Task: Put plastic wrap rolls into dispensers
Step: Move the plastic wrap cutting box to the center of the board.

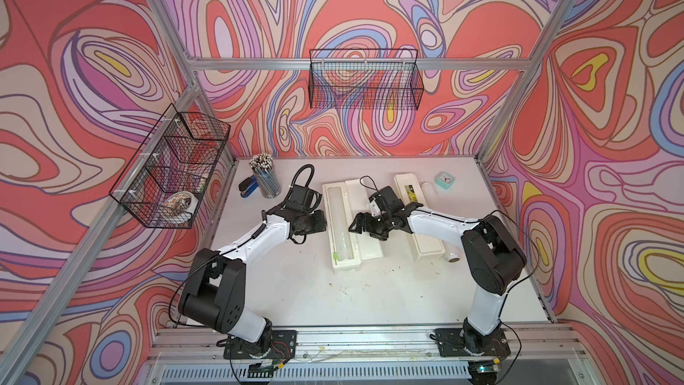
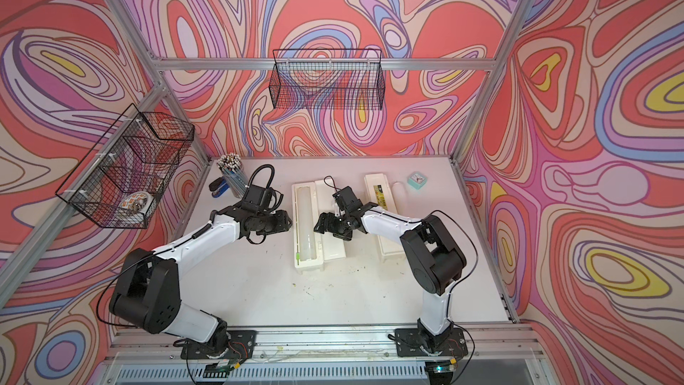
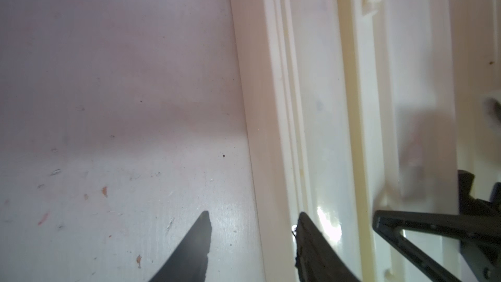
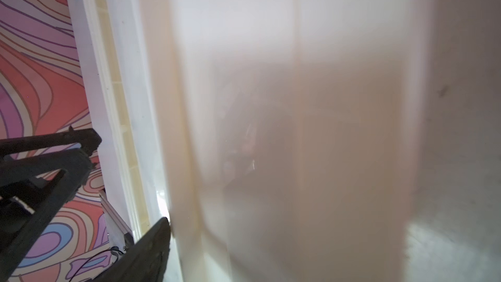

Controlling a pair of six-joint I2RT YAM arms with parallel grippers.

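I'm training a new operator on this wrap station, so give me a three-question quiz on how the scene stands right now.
1. True or false: both dispensers stand open.
2. Where does the loose roll lie? A. in a wire basket. B. on the table, beside the closed dispenser. C. in the pencil cup.
3. What lies inside the open dispenser?

Key: 1. False, only one is open. 2. B. 3. The other roll.
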